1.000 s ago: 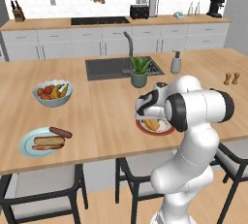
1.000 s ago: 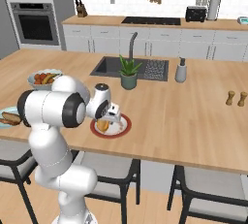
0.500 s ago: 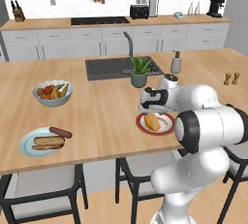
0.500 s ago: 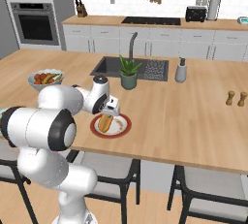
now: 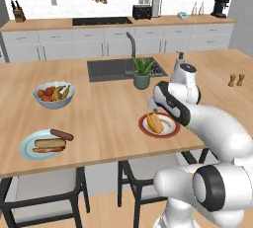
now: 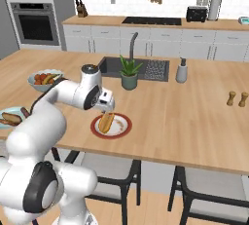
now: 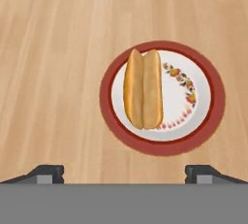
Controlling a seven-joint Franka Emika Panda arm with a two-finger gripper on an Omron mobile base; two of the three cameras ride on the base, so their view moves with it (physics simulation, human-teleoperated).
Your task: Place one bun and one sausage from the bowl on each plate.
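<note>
On the far left of the worktop [image 5: 108, 123] we are seeing a light blue plate [image 5: 28, 148] carrying a tan bun [image 5: 49, 143] with a dark sausage [image 5: 61, 134] lying just beside it; a second thin strip along the bun's near edge is too small for us to identify. In the right base view this plate [image 6: 6, 112] is getting cut off by the picture edge and partly covered by the robot's arm. Behind it we are looking at a pale fruit bowl [image 5: 54, 97] whose contents are blurring into coloured blobs. Moving right, a potted plant [image 5: 142, 72] is standing by the sink [image 5: 111, 69]. Next, the red-rimmed plate [image 7: 213, 97] is holding a yellow-orange bun [image 7: 143, 88] toward one side, lying flat. The hand [image 5: 153, 107] is hovering just above that plate, apart from the bun, its fingers spread wide and holding nothing; from the base cameras we are finding the fingertips hard to separate from the wrist. On the far right, two small shakers [image 5: 236, 80] are standing well apart from everything.
</note>
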